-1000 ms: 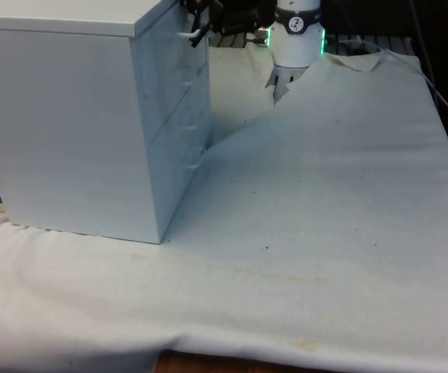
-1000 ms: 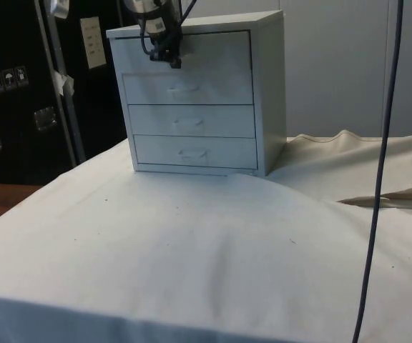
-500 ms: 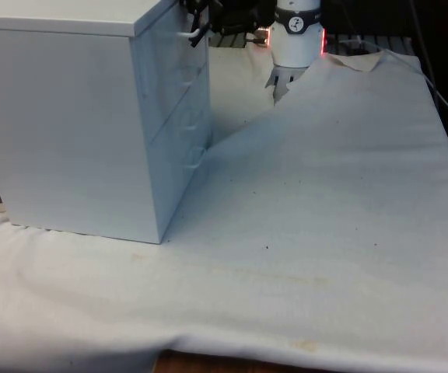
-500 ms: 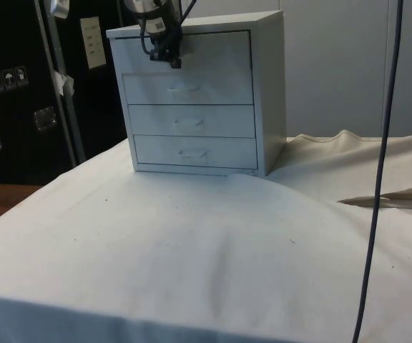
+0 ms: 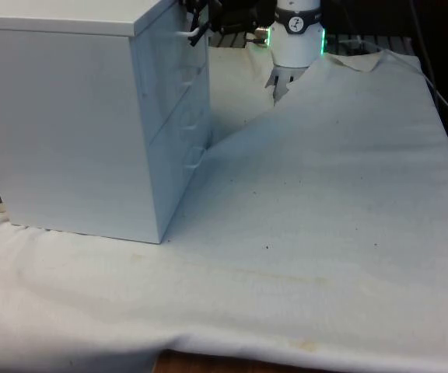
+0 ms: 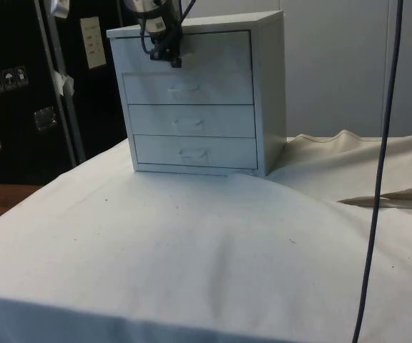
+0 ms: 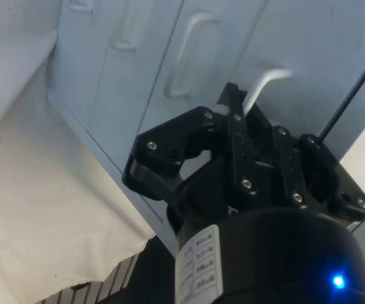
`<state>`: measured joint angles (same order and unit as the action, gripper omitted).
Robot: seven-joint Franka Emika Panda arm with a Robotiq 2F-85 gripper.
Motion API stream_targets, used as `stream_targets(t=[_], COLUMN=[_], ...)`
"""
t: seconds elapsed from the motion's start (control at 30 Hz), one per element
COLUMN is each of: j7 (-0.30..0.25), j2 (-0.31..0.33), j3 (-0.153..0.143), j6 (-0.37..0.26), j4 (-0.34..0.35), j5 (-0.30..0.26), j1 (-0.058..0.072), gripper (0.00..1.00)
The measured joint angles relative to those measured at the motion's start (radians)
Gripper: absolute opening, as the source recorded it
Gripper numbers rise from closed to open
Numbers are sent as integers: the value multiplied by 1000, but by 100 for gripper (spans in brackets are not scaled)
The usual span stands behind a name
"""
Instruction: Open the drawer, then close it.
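I've got the gripper (image 6: 167, 57) at upper left of side view, fingers clamped on top drawer's (image 6: 192, 51) handle (image 7: 265, 85); chest (image 5: 92, 116) sits frame-left in front view, drawers look flush.

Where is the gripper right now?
In the side view, the gripper is at the top drawer's front, at the handle, above the other three drawers of the chest.

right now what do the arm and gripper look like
The arm is white with a rounded casing and a black band. The gripper is black, built of angular linked plates fastened with small silver screws, and its round body bears a white printed label. Dark cables run along above it.
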<state>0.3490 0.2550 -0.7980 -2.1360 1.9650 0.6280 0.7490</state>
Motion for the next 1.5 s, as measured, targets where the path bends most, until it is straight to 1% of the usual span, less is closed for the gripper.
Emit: stream_targets(t=[0.4, 0.6, 0.67, 0.8, 0.93, 1.13, 1.17, 1.3, 1.33, 1.47, 1.5], j7=[3, 13, 21, 43, 51, 83, 83, 103, 103, 122, 122], j2=[0, -2, -4, -5, -5, -5, -5, -1, -1, 9, 9], j3=[0, 3, 9, 27, 36, 71, 71, 95, 95, 121, 121], j6=[0, 0, 0, 13, 23, 50, 50, 63, 63, 84, 84], j4=[0, 0, -2, -8, -13, -27, -27, -35, -35, -51, -51], j5=[0, 0, -3, -3, -3, -3, -3, -3, -3, -3, -3], j1=[0, 4, 6, 15, 17, 25, 25, 27, 27, 29, 29], gripper=[0, 0, 0, 0, 0, 0, 0, 0, 0, 0, 0])
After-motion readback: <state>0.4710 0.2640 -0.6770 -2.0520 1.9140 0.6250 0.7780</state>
